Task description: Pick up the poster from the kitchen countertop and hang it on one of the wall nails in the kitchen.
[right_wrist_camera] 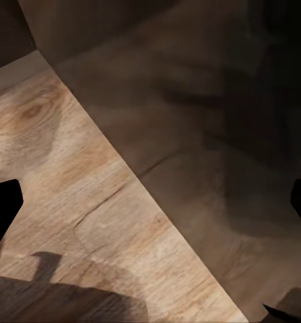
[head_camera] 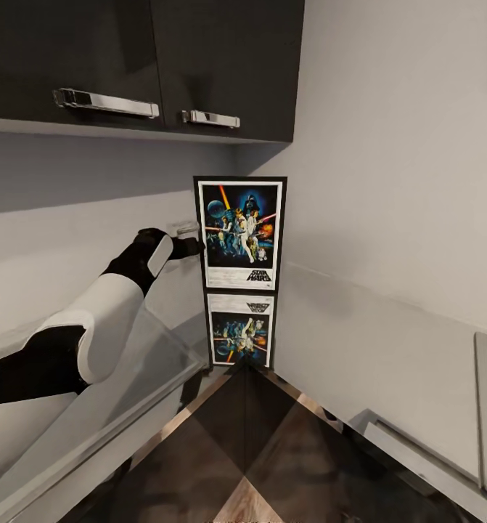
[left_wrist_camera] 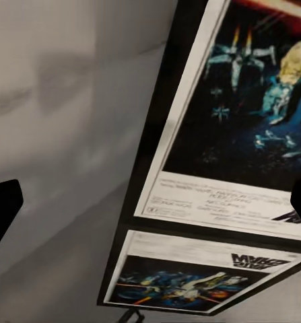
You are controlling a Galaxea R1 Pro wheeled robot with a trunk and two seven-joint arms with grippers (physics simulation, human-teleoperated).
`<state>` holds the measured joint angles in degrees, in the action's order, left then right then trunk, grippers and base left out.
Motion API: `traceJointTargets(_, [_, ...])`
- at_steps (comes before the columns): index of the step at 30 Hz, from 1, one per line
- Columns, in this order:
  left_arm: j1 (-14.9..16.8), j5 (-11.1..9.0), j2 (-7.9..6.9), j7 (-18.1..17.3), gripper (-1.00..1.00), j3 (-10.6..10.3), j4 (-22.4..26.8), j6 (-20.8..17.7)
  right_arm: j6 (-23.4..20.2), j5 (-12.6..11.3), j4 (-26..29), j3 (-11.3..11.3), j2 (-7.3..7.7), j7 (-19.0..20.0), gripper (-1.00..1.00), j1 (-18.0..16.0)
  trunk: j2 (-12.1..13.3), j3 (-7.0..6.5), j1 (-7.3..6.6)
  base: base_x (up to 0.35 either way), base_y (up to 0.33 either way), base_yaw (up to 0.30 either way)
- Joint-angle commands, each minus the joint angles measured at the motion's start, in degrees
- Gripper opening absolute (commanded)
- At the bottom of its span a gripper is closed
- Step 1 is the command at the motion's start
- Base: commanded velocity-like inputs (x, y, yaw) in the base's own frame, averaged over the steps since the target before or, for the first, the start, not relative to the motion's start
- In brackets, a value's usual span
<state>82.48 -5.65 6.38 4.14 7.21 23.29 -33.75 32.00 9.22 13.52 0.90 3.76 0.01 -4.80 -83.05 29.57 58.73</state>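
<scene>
Head view takes in the kitchen countertop [head_camera: 374, 363], a pale reflective L whose two runs meet at 12 o'clock from the robot, with dark wall cabinets [head_camera: 149, 58] above toward 11 o'clock. Standing upright in that corner is the poster [head_camera: 241, 232], its lower edge on the worktop, its mirror image lying just beneath it. My judgement is that the frame is thin and merely propped, so a push on its edge could tip it flat or slide it along the wall, and a grasp on the reflection would close on nothing. Reaching from 9 o'clock, the left arm stretches forward with its wrist level, the left gripper [head_camera: 187, 247] touching or just beside the poster's left edge; left wrist view shows its fingers spread wide, holding nothing
</scene>
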Motion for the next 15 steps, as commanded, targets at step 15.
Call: traceJointTargets(15, [5.3,-0.7,-2.47,-9.0,1.0,0.2,0.0,-7.6,0.2,0.1,0.1,0.7,0.1,0.0,1.0,0.0,0.0,0.5,0.0,0.0,0.0,0.0])
